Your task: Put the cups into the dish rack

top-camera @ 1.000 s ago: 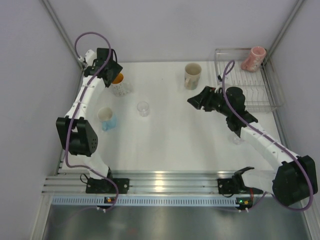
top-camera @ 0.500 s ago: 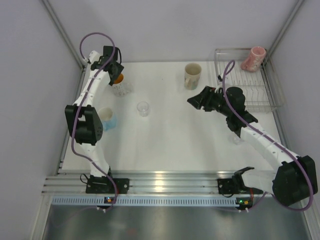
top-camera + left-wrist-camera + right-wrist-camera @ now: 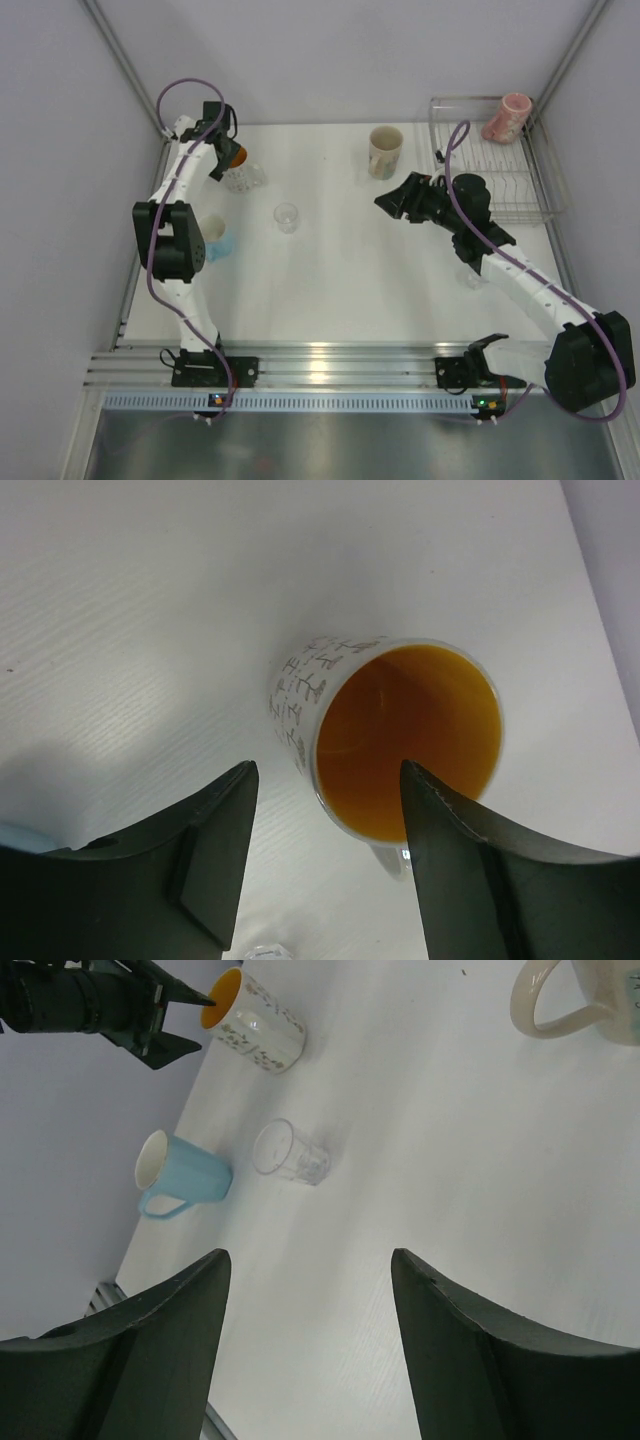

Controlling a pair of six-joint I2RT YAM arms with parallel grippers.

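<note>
The white patterned mug with orange inside (image 3: 240,168) stands at the far left; in the left wrist view (image 3: 390,740) its mouth faces me. My left gripper (image 3: 226,152) hovers open right over its rim (image 3: 325,785). The small light blue mug (image 3: 216,238) stands at the left; it stands mid-left in the right wrist view (image 3: 185,1175). The cream mug (image 3: 385,151) stands mid-back. The pinkish-red mug (image 3: 507,117) lies in the far corner of the silver wire dish rack (image 3: 530,190). My right gripper (image 3: 392,203) is open and empty, below the cream mug (image 3: 585,1000).
A clear glass (image 3: 287,217) stands between the mugs, also in the right wrist view (image 3: 290,1153). Another clear glass (image 3: 474,272) sits under the right arm. Grey walls and frame posts close the sides and back.
The left arm has moved down, bringing its gripper closer over the orange-inside mug's rim. The right arm and all mugs have stayed in place.
</note>
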